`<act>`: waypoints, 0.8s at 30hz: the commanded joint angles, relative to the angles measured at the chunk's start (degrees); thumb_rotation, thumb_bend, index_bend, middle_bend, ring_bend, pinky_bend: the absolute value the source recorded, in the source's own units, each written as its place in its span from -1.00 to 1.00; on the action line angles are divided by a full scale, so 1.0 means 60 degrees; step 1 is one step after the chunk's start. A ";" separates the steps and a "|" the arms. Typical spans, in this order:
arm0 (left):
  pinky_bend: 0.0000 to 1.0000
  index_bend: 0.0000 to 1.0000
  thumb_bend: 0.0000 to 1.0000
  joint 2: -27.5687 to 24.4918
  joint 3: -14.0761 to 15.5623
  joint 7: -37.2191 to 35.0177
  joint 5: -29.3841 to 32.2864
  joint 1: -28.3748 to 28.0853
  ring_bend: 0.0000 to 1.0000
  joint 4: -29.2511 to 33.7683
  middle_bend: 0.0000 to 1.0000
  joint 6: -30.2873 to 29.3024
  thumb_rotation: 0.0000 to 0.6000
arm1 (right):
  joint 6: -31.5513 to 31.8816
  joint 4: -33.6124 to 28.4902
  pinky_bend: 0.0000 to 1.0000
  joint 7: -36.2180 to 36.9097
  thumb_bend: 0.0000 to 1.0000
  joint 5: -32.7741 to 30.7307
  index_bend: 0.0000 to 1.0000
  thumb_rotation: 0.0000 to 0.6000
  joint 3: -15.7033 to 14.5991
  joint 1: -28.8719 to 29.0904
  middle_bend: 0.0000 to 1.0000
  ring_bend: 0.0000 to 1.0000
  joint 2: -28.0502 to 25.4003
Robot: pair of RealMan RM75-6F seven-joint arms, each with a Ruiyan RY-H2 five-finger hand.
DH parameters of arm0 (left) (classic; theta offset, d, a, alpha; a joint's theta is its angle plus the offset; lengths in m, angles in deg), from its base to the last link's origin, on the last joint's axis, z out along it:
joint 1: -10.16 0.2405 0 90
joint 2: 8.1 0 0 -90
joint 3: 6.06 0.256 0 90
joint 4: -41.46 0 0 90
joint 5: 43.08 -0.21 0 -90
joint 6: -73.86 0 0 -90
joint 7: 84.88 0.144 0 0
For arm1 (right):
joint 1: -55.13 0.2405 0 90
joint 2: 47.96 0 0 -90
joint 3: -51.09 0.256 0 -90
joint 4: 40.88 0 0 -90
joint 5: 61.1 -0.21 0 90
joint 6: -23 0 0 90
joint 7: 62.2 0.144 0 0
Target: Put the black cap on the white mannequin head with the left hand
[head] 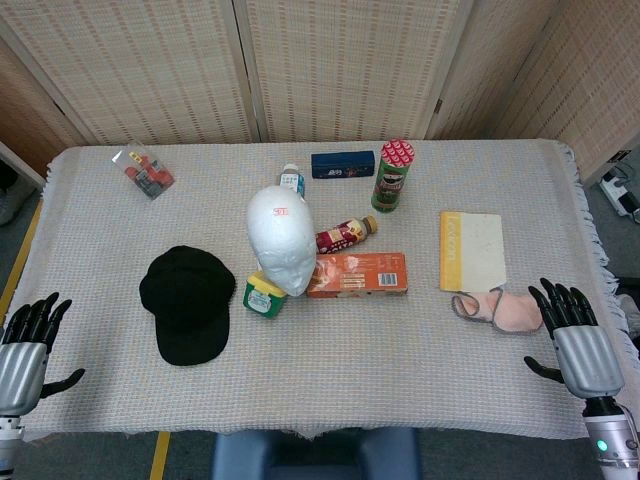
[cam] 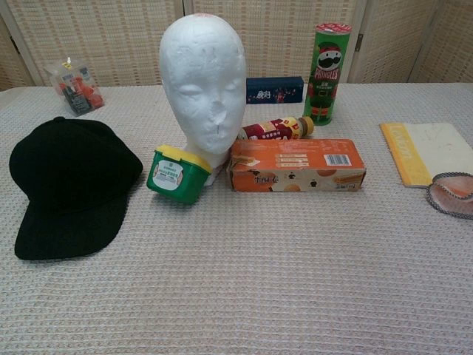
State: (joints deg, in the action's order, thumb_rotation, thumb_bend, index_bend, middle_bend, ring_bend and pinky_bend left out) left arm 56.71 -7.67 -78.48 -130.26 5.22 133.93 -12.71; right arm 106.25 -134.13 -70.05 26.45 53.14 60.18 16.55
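Wide shot first: the table (head: pixel 420 390), draped in a pale woven cloth, fills the frame, with folding screens behind it. Centre stage stands the white mannequin head (head: pixel 280 240), upright, bare on top, face turned toward the robot. Just to its left lies the black cap (head: pixel 187 302), flat on the cloth with its brim pointing to the near edge — near the head but not touching it, and nothing is on it.

Down at the near left corner, the left hand (head: pixel 25 345) sits at the table edge, fingers spread and apart, holding nothing, well apart from the cap. Mirror image on the far side — the right hand (head: pixel 575 335) is at the near right corner, fingers fanned out, empty too.

Smaller pieces now. An orange box (head: pixel 358 275) lies just beside the head on its right; a yellow-edged notebook (head: pixel 470 250) lies further right, with a pink pouch (head: pixel 500 310) below it. A green Pringles can (head: pixel 392 177) stands upright at the back, a dark blue box (head: pixel 342 164) beside it. A green tub with a yellow lid (head: pixel 264 296) tilts against the head's base, a small bottle (head: pixel 346 235) lies behind the orange box, and a clear packet (head: pixel 145 172) lies at the far left.
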 commanded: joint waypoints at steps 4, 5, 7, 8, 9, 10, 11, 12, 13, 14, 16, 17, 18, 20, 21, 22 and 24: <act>-0.70 -0.86 -0.73 0.0327 0.0208 -0.0529 -0.0600 0.0023 -0.99 -0.0086 -0.84 -0.0192 1.00 | 0.0003 -0.0058 -1.00 0.0112 -0.99 -0.0047 -1.00 1.00 0.0025 -0.0004 -1.00 -1.00 -0.0054; -0.61 -0.80 -0.73 0.0552 0.0257 -0.0797 -0.0887 0.0051 -0.94 -0.0277 -0.73 -0.0409 1.00 | 0.0023 -0.0072 -1.00 0.0150 -0.99 -0.0044 -1.00 1.00 0.0035 -0.0008 -1.00 -1.00 -0.0063; -0.32 -0.64 -0.73 0.1122 0.0482 -0.1342 -0.1614 0.0130 -0.69 -0.0929 -0.38 -0.0885 1.00 | 0.0061 -0.0068 -1.00 0.0158 -0.99 -0.0019 -1.00 1.00 0.0038 -0.0016 -1.00 -1.00 -0.0065; -0.12 -0.55 -0.73 0.1553 0.0668 -0.1650 -0.2101 0.0194 -0.50 -0.1487 -0.17 -0.1209 1.00 | 0.0066 -0.0058 -1.00 0.0127 -0.99 -0.0005 -1.00 1.00 0.0024 -0.0022 -1.00 -1.00 -0.0059; 0.02 -0.50 -0.73 0.1899 0.0806 -0.1848 -0.2436 0.0247 -0.36 -0.1945 -0.03 -0.1447 1.00 | 0.0056 -0.0063 -1.00 0.0104 -0.99 -0.0002 -1.00 1.00 0.0011 -0.0025 -1.00 -1.00 -0.0055; 0.25 -0.42 -0.73 0.2255 0.0941 -0.2011 -0.2752 0.0287 -0.09 -0.2447 0.22 -0.1657 1.00 | 0.0047 -0.0075 -1.00 0.0092 -0.99 0.0004 -1.00 1.00 -0.0002 -0.0027 -1.00 -1.00 -0.0052; 0.45 -0.35 -0.73 0.2728 0.1105 -0.2178 -0.3094 0.0326 0.13 -0.3119 0.42 -0.1859 1.00 | 0.0035 -0.0090 -1.00 0.0068 -0.99 0.0018 -1.00 1.00 -0.0022 -0.0030 -1.00 -1.00 -0.0049; 0.60 -0.30 -0.73 0.3069 0.1224 -0.2282 -0.3310 0.0340 0.30 -0.3600 0.58 -0.1955 1.00 | 0.0030 -0.0103 -1.00 0.0039 -0.99 0.0035 -1.00 1.00 -0.0041 -0.0033 -1.00 -1.00 -0.0048; 0.76 -0.24 -0.73 0.3415 0.1314 -0.2376 -0.3509 0.0345 0.49 -0.4075 0.76 -0.2065 1.00 | 0.0030 -0.0114 -1.00 0.0014 -0.99 0.0063 -1.00 1.00 -0.0060 -0.0036 -1.00 -1.00 -0.0044; 0.84 -0.19 -0.73 0.3903 0.1376 -0.2492 -0.3742 0.0332 0.59 -0.4725 0.85 -0.2241 1.00 | 0.0028 -0.0126 -1.00 -0.0012 -0.99 0.0097 -1.00 1.00 -0.0087 -0.0041 -1.00 -1.00 -0.0042; 0.99 -0.03 -0.71 0.4624 0.1383 -0.2598 -0.3997 0.0247 0.81 -0.5690 1.00 -0.2437 1.00 | 0.0009 -0.0148 -1.00 -0.0048 -0.99 0.0140 -1.00 1.00 -0.0127 -0.0043 -1.00 -1.00 -0.0042; 1.00 0.01 -0.69 0.5059 0.1379 -0.2761 -0.4073 0.0166 0.84 -0.6228 1.00 -0.2481 1.00 | 0.0001 -0.0159 -1.00 -0.0072 -0.99 0.0161 -1.00 1.00 -0.0148 -0.0046 -1.00 -1.00 -0.0047; 1.00 0.05 -0.67 0.5346 0.1362 -0.2881 -0.4077 0.0100 0.89 -0.6568 1.00 -0.2463 1.00 | -0.0001 -0.0170 -1.00 -0.0074 -0.99 0.0173 -1.00 1.00 -0.0157 -0.0047 -1.00 -1.00 -0.0052; 1.00 0.08 -0.64 0.5915 0.1279 -0.3099 -0.4010 -0.0066 0.95 -0.7209 1.00 -0.2376 1.00 | -0.0002 -0.0180 -1.00 -0.0047 -0.99 0.0171 -1.00 1.00 -0.0157 -0.0049 -1.00 -1.00 -0.0077; 1.00 0.09 -0.62 0.6133 0.1231 -0.3172 -0.3960 -0.0126 0.98 -0.7443 1.00 -0.2353 1.00 | -0.0003 -0.0175 -1.00 -0.0031 -0.99 0.0162 -1.00 1.00 -0.0152 -0.0050 -1.00 -1.00 -0.0090; 1.00 0.10 -0.61 0.6336 0.1184 -0.3224 -0.3904 -0.0182 0.99 -0.7669 1.00 -0.2324 1.00 | -0.0004 -0.0169 -1.00 -0.0015 -0.99 0.0149 -1.00 1.00 -0.0145 -0.0050 -1.00 -1.00 -0.0100; 1.00 0.10 -0.59 0.6764 0.1075 -0.3345 -0.3764 -0.0293 1.00 -0.8109 1.00 -0.2301 1.00 | -0.0031 -0.0167 -1.00 0.0017 -0.99 0.0108 -1.00 1.00 -0.0135 -0.0046 -1.00 -1.00 -0.0130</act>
State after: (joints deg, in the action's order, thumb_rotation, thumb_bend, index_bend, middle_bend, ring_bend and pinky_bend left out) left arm 93.78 -0.84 -96.48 -152.58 4.73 88.80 -25.93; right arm 106.11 -135.14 -69.98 27.13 52.31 59.89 15.80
